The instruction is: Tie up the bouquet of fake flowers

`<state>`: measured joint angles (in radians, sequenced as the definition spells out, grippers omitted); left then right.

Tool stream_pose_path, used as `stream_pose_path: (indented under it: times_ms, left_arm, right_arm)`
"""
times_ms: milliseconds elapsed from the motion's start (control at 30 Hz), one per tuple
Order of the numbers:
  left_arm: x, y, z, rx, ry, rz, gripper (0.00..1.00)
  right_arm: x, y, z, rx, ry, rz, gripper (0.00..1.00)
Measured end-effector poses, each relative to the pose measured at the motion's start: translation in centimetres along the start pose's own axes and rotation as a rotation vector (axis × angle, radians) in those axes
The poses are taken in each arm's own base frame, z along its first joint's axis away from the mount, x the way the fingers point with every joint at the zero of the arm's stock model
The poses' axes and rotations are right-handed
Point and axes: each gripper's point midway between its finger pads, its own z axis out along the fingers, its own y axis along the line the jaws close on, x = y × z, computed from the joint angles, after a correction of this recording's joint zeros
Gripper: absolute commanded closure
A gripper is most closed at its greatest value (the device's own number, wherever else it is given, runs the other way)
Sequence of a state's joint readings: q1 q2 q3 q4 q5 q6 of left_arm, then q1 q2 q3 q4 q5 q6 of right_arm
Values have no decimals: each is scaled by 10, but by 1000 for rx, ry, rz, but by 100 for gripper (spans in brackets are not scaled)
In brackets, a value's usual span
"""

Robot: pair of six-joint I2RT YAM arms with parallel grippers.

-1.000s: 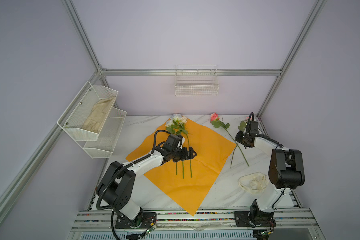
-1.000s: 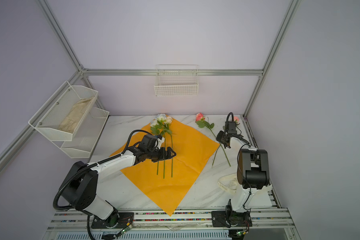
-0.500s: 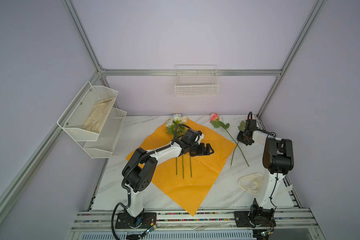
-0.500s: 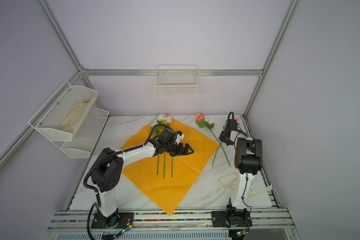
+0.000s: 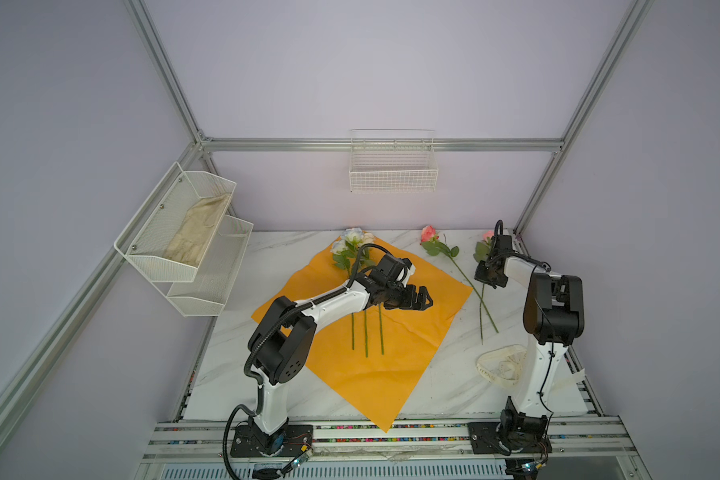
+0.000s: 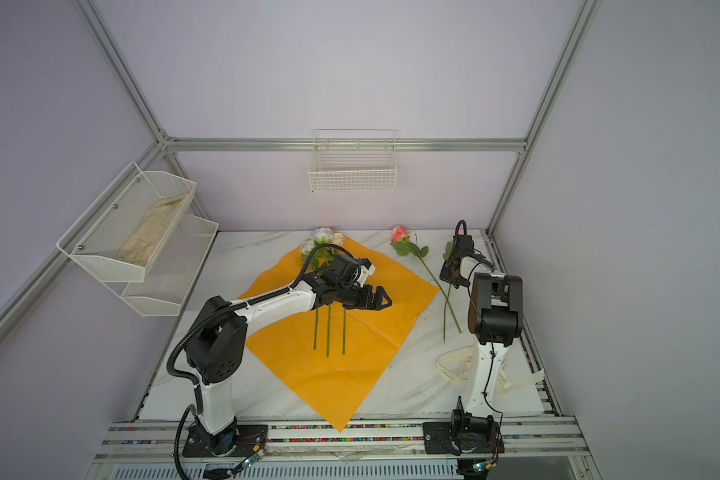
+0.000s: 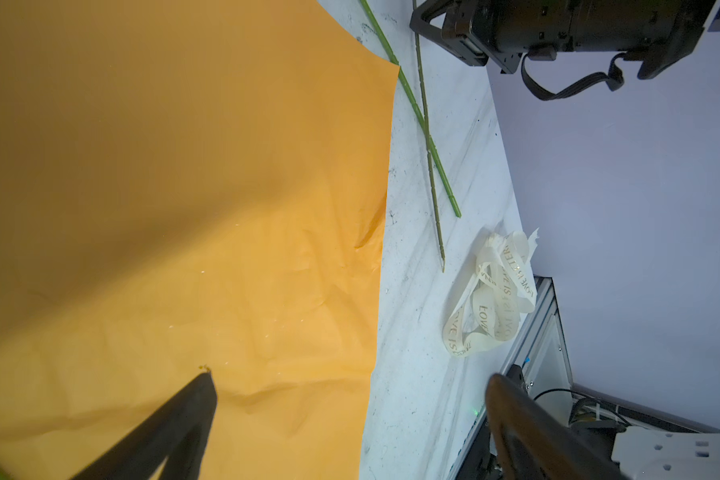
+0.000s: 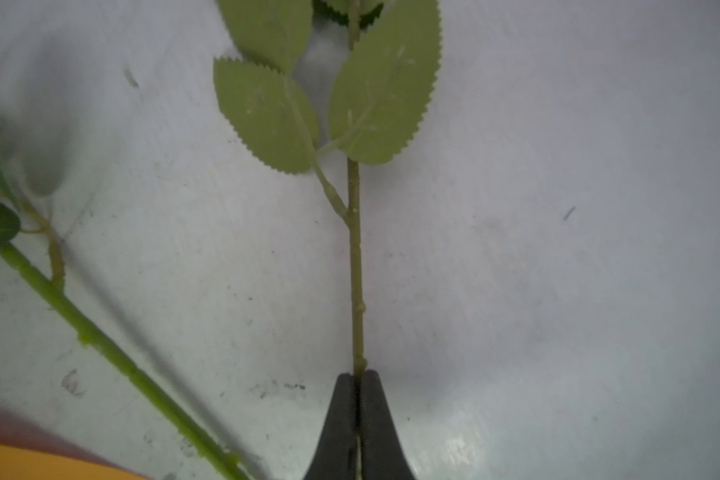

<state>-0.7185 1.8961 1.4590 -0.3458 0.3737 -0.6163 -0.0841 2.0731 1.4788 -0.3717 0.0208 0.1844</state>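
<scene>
a: where were the flowers when you looked in?

b: not gathered yet. in both top views the glossy orange square of wrapping paper point(image 5: 391, 365) lay flat like a diamond in the middle of the white marbled table point(image 5: 292, 249). three pale fake roses point(image 5: 354, 237) lay on it side by side. their heads were at the sheet's twelve o'clock corner and their thin green stems ran toward six.

a: and the rest?

b: off the paper, out at its two o'clock. a loose pink fake rose point(image 5: 428, 233) lay on the table. its long stem crossed the stem of a second pink rose point(image 5: 488, 237) beside it.

a: the tools?

b: my right gripper point(image 8: 356, 380) had its black fingers pressed together on the second pink rose's stem, just below the serrated leaves. my left gripper point(image 5: 422, 300) was over the paper, toward its three o'clock side, with its fingers spread wide and nothing between them. it didn't touch the sheet.

a: ribbon?

b: the cream ribbon with printed lettering point(image 7: 491, 299) sat in a loose heap at the table's four o'clock, apart from the paper.
</scene>
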Motion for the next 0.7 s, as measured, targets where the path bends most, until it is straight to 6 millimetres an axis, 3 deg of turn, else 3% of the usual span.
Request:
stream_pose_path:
  times_ms: [100,167,233,300,367,467,533,600,700]
  left_arm:
    - [-8,-6,-40,-33,-99,30,0]
    - [-10,-6,-70,-56,-170,39,0]
    - [-9,3,-97,-98,-240,32,0]
    - [-7,20,-120,-158,-304,6,0]
    - [1,45,-142,-237,-364,-31,0]
    - [14,79,-173,-336,-439,-96,0]
    - [21,98,-193,-380,-489,-142,0]
    - [28,115,-216,-417,-544,-187,0]
    - [36,128,-245,-450,-618,-231,0]
  right_arm:
    - [-8,7,-35,-54,-51,14,100]
    - [-12,22,-69,-134,-105,29,100]
    - [-12,51,-101,-228,-153,22,100]
    - [-6,95,-126,-332,-184,-16,100]
    - [16,161,-147,-465,-182,-83,100]
    - [75,248,-160,-620,-101,-182,100]
    - [115,293,-162,-687,-29,-236,99]
    - [146,328,-156,-722,29,-274,99]
    - [167,356,-139,-732,77,-284,99]
